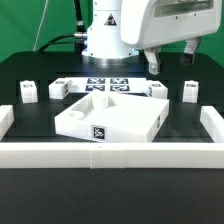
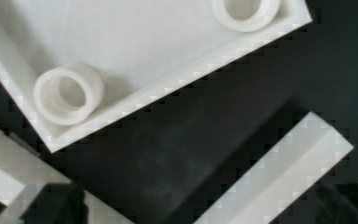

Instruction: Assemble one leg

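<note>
Several small white legs with tags stand on the black table: two at the exterior view's left [image 1: 27, 92] [image 1: 57, 88] and two at its right [image 1: 157, 90] [image 1: 188, 93]. The large white square piece [image 1: 105, 118] lies in the middle. My gripper [image 1: 170, 60] hangs high above the white wall's front right corner, open and empty, touching nothing. In the wrist view the gripper [image 2: 194, 215] holds nothing; its dark fingers [image 2: 30, 205] show only at the picture's edge. That view shows the large piece [image 2: 131, 45] with two round corner holes. No leg shows there.
The marker board [image 1: 106, 85] lies behind the large piece, before the robot base [image 1: 105, 35]. A low white wall [image 1: 110, 155] borders the table's front and both sides. White bars [image 2: 300, 170] cross the wrist view on the black table.
</note>
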Available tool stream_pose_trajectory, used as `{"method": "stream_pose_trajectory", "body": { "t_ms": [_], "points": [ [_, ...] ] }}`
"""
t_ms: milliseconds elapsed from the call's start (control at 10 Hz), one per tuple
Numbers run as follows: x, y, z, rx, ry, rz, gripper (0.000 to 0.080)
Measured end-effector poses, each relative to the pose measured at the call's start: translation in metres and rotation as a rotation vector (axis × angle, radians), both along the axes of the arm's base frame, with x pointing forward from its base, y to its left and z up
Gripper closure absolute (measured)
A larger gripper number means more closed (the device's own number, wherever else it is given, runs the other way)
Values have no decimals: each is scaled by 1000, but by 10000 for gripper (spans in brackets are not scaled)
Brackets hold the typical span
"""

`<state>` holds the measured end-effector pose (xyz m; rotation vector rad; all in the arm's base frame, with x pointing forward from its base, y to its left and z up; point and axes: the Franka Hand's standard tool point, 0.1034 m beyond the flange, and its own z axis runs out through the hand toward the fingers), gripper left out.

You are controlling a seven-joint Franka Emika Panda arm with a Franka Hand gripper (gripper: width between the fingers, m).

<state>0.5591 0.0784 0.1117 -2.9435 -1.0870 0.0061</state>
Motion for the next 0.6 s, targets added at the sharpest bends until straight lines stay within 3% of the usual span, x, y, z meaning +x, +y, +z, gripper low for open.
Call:
{"method": "stream_pose_trajectory", "body": {
  "t_ms": [300,600],
  "points": [
    [-2,1,-4,5,-28,40,150],
    [-31,-2,-21,5,-67,202,150]
  ]
}}
